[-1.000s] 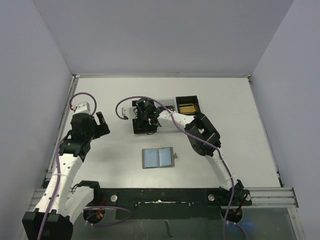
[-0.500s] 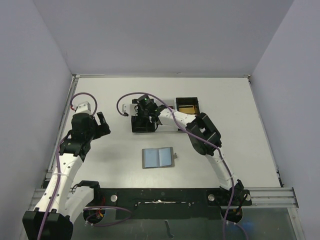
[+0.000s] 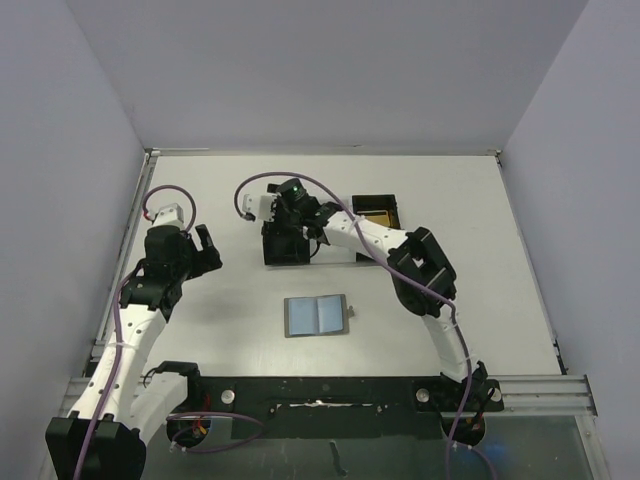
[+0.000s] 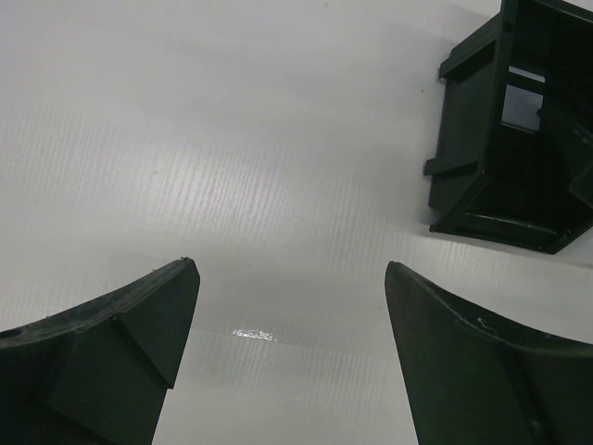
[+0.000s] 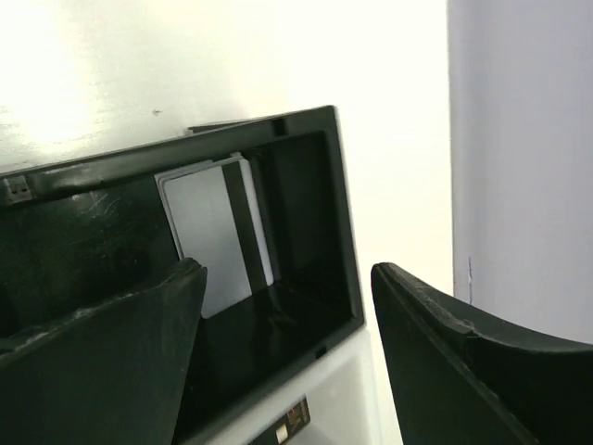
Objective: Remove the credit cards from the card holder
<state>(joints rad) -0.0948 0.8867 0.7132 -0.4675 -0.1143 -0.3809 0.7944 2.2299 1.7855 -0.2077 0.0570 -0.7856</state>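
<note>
Pale silvery-grey credit cards (image 5: 208, 232) standing in black plastic tray (image 5: 315, 213)
Right end effector (image 5: 287, 271) is gaping above it; left end effector (image 4: 289, 269) is gaping left of it.

The place is a robotics lab cell, not a home or a shop. A bare white table (image 3: 200, 190) is boxed in on three sides by plain pale walls (image 3: 330, 70), well beyond both claws. A left arm (image 3: 125, 335) and a right arm (image 3: 447, 330), white and black, are bolted to a metal rail (image 3: 540, 385) far behind the claws, and purple cables (image 3: 165, 188) are looped along them. Under the left claw (image 4: 287, 269) only ribbed white board is seen. Just ahead of the right claw (image 5: 287, 269) a black tray (image 5: 343, 204) is set, with wall beyond. Between the claws and the rail, an open holder (image 3: 316, 315) is laid flat as a test piece.
</note>
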